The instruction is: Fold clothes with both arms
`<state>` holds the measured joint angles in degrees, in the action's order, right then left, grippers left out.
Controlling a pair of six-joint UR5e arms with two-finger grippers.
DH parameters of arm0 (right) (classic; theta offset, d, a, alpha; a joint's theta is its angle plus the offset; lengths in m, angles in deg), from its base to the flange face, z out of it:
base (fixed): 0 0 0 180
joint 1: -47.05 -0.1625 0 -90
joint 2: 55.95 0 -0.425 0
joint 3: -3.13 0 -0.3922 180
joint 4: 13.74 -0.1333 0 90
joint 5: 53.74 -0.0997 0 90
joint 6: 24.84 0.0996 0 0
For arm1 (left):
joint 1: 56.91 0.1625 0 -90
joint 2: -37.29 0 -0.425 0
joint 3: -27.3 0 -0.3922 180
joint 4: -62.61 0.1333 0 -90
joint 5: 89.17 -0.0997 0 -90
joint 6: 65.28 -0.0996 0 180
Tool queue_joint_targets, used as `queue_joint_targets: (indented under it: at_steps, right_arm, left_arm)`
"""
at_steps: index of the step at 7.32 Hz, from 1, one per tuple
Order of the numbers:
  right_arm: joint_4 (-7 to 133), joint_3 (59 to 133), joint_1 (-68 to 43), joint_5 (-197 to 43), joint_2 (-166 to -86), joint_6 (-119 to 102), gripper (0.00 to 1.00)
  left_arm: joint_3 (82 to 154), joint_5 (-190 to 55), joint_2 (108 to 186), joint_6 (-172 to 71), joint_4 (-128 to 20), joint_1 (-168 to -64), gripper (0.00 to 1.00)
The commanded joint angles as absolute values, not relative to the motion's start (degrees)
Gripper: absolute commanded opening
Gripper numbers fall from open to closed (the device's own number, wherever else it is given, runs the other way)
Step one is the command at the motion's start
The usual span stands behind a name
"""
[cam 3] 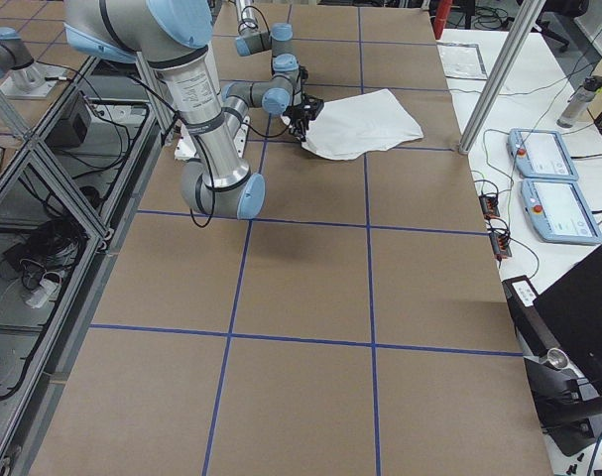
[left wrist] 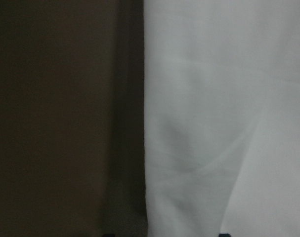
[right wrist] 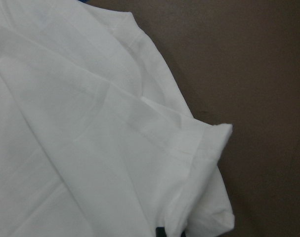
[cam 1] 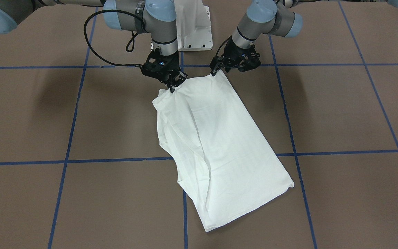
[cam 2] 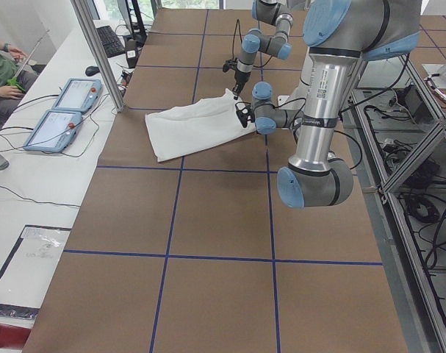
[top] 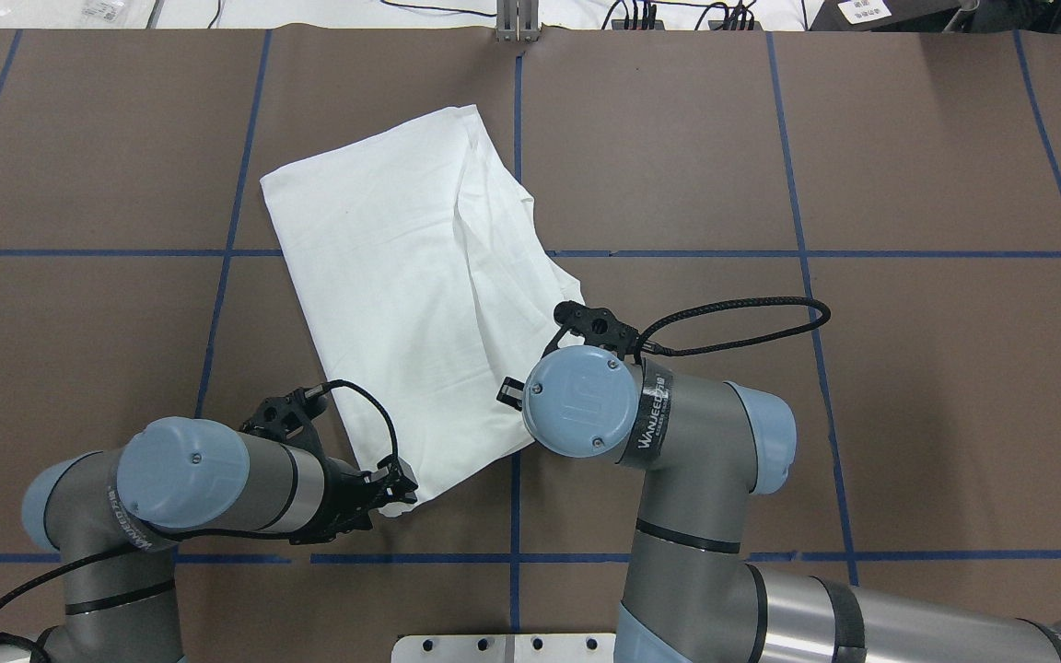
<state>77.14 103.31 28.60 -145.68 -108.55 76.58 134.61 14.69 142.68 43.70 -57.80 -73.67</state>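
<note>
The white T-shirt [cam 1: 219,138] lies folded into a long strip on the brown table, slanting away from the robot; its text, collar and label are hidden. My left gripper [cam 1: 215,72] sits low at the shirt's near corner. In the left wrist view its two fingertips show apart at the bottom edge, with the shirt's edge [left wrist: 189,148] between them. My right gripper [cam 1: 171,87] is shut on the other near corner, where the cloth [right wrist: 204,148] bunches up towards it. In the overhead view the left gripper [top: 394,488] shows at the shirt [top: 392,276], and the right wrist hides the right gripper.
The robot's white pedestal base [cam 1: 195,31] stands just behind both grippers. A black cable [cam 1: 92,41] loops beside the right wrist. Blue tape lines [cam 1: 116,160] cross the table. Control tablets [cam 2: 61,110] and an operator [cam 2: 2,66] are beyond the table's far edge.
</note>
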Motion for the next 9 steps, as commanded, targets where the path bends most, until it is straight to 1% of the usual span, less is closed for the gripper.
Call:
queue_joint_targets:
  at_steps: [1, 2, 3, 4, 5, 6, 7, 9]
  right_arm:
    - [77.14, 103.32, 28.60, -145.68, -108.77, 76.58, 0.00]
    - [77.14, 103.41, 28.51, -145.77, -108.86, 76.58, 0.00]
    - [77.31, 105.50, 28.33, -145.77, -109.82, 76.50, 0.00]
    - [80.36, 110.65, 28.85, -145.77, -112.00, 76.49, 0.00]
    - [87.52, 118.28, 30.51, -145.77, -112.55, 76.58, 0.00]
    - [95.86, 126.01, 32.97, -145.59, -112.46, 76.84, 0.00]
    - [101.77, 132.18, 35.43, -144.37, -112.46, 78.41, 0.00]
    - [109.36, 139.59, 37.12, -144.53, -111.68, 80.01, 0.00]
  left_arm:
    - [134.79, 14.81, 142.93, 43.27, -57.80, -73.61, 0.00]
    - [135.14, 15.07, 143.11, 43.09, -57.80, -73.61, 0.00]
    - [136.45, 15.42, 142.93, 42.91, -57.71, -73.61, 0.00]
    - [138.55, 15.60, 142.67, 42.91, -57.45, -73.61, 0.00]
    - [141.18, 16.90, 142.49, 42.91, -57.18, -73.61, 0.00]
    - [144.69, 18.31, 142.58, 42.91, -55.61, -73.61, 0.00]
    - [150.46, 18.50, 142.76, 42.91, -49.77, -73.17, 0.00]
    - [161.81, 18.85, 143.54, 42.91, -38.42, -70.89, 0.00]
